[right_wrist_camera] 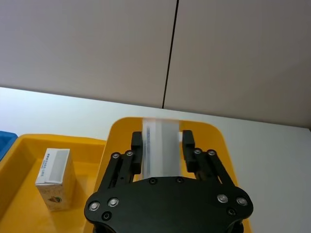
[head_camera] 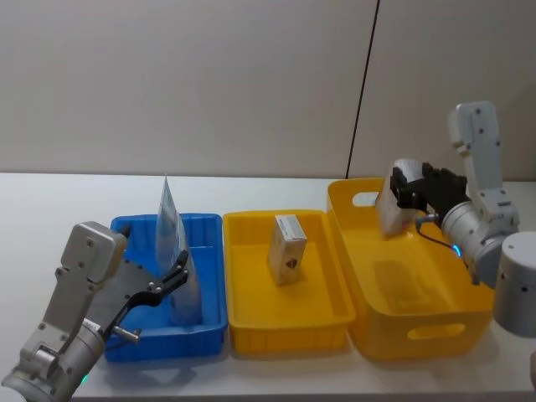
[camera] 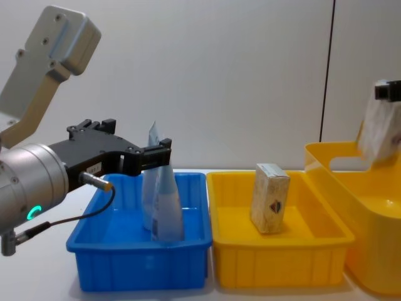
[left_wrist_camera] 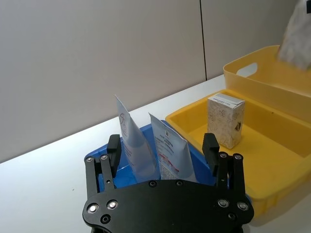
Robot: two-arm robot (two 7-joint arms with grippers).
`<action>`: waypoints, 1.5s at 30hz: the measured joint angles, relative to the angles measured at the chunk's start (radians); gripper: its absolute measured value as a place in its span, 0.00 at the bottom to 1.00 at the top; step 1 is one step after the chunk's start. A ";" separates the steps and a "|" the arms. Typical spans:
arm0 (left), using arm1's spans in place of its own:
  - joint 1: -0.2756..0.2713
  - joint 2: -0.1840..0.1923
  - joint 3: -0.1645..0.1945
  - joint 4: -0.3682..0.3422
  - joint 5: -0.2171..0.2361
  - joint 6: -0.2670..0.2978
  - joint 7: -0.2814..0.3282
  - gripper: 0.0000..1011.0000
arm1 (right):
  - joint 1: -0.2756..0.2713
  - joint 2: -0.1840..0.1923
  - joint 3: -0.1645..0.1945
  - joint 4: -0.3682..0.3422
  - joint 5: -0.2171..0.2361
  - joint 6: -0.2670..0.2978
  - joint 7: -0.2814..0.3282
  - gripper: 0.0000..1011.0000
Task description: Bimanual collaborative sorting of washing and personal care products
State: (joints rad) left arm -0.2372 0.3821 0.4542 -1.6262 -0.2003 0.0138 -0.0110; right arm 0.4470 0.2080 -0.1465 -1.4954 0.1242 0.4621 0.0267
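Two pale blue-white tubes (left_wrist_camera: 130, 141) (left_wrist_camera: 170, 155) stand upright in the blue tray (head_camera: 138, 222). My left gripper (left_wrist_camera: 163, 153) is open just in front of them, one finger on each side, touching neither. From the side, the left gripper (camera: 164, 153) sits level with the tubes' upper halves (camera: 164, 207). A beige carton (head_camera: 287, 249) stands in the yellow tray (head_camera: 251, 216). My right gripper (right_wrist_camera: 163, 145) is opening to release a third tube (right_wrist_camera: 163, 133) over the back of the tall yellow basket (head_camera: 419, 331); the tube (head_camera: 389, 219) is near the basket's handle hole.
The three containers stand side by side on a white table (head_camera: 50, 201): blue tray left, yellow tray middle, handled basket right. A grey wall panel rises close behind. The basket's floor looks bare below the third tube.
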 joint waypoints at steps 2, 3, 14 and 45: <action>0.000 0.000 0.000 0.000 0.000 0.000 0.000 0.99 | 0.000 0.000 0.001 -0.001 0.000 0.001 0.000 0.51; 0.000 0.000 0.000 0.000 0.000 0.000 0.000 0.99 | 0.000 0.000 0.001 -0.001 0.000 0.001 0.000 0.56; 0.000 -0.001 0.000 0.001 0.000 0.001 -0.002 0.99 | -0.001 -0.001 0.003 -0.005 0.001 0.003 0.002 0.90; -0.087 -0.067 0.031 0.131 -0.033 0.077 -0.108 0.99 | -0.001 -0.001 0.004 -0.007 0.001 0.005 0.002 0.99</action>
State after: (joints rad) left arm -0.3244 0.3146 0.4850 -1.4955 -0.2333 0.0906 -0.1192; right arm 0.4456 0.2073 -0.1421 -1.5019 0.1251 0.4667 0.0285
